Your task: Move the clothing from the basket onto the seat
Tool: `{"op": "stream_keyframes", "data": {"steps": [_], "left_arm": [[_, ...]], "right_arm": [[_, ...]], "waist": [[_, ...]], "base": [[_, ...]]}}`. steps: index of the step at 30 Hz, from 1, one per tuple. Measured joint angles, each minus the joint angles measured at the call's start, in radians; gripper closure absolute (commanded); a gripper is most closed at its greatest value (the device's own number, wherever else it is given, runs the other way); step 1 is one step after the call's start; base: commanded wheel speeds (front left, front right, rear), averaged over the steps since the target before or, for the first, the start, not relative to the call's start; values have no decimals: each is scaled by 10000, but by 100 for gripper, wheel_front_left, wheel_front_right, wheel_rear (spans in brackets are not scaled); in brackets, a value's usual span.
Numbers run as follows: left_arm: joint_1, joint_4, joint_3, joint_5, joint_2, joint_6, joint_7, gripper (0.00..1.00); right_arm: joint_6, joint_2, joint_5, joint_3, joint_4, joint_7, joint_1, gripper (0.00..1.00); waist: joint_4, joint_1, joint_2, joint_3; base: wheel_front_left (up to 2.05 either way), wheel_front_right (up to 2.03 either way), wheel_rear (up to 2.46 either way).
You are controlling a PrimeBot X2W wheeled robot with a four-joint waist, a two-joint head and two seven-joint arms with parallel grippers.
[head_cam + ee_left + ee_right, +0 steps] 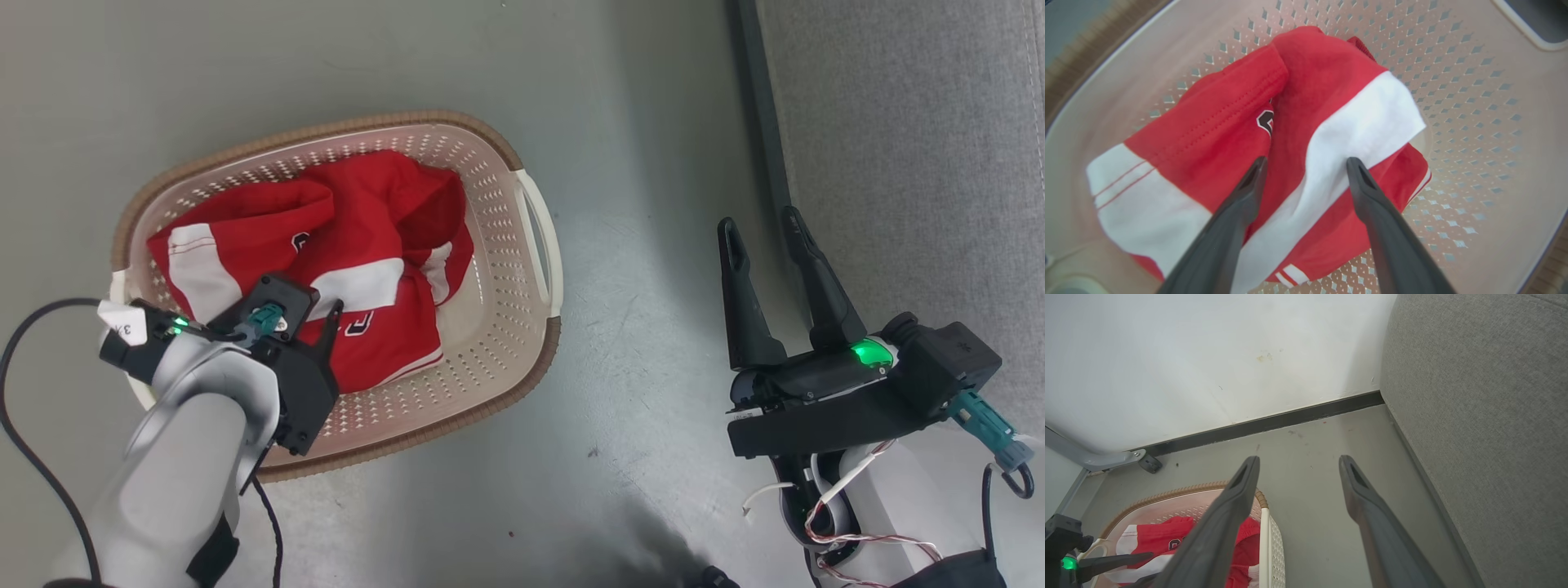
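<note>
light: bright, even | shadows: soft on floor (637, 343) | blur: basket (1084, 59) rim at wrist-view edges

So the clothing (359, 237) is in the basket (498, 392), left gripper (1306, 161) just over it; seat (914, 163) well off to the basket's right.

Two grippers: left gripper (1306, 163) and right gripper (761, 224). Four dark fingers (1241, 490), two per gripper. One basket (490, 269), beneath the left gripper. One heap of red-and-white clothing (367, 212) between the left fingers; the garment count is indistinct. One seat (914, 163), beside the right gripper's outer side.
</note>
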Motion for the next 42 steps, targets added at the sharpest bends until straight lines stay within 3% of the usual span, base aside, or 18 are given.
{"op": "stream_keyframes", "data": {"steps": [16,17,19,32,42], "left_arm": [[-1067,1379,-153,520,-69,393,610,0],[-1121,1453,-134,491,-109,441,610,24],[-1222,1603,-142,491,-161,441,619,100],[-1326,2259,-79,318,-525,414,274,100],[-1183,2293,282,-591,-1381,71,-978,100]], "right_arm": [[205,316,-82,169,209,0,4,0],[205,316,-82,148,215,0,5,0],[205,326,-82,140,228,0,4,0],[263,387,-171,-134,393,0,-31,0],[395,382,-368,-466,723,0,-243,0]], "waist": [[-674,0,-1,499],[-706,0,-1,517],[-753,0,-1,539],[-695,1,-2,280],[-350,0,-1,-429]], "base": [[0,0,0],[0,0,0],[0,0,0],[0,0,0],[0,0,0]]}}
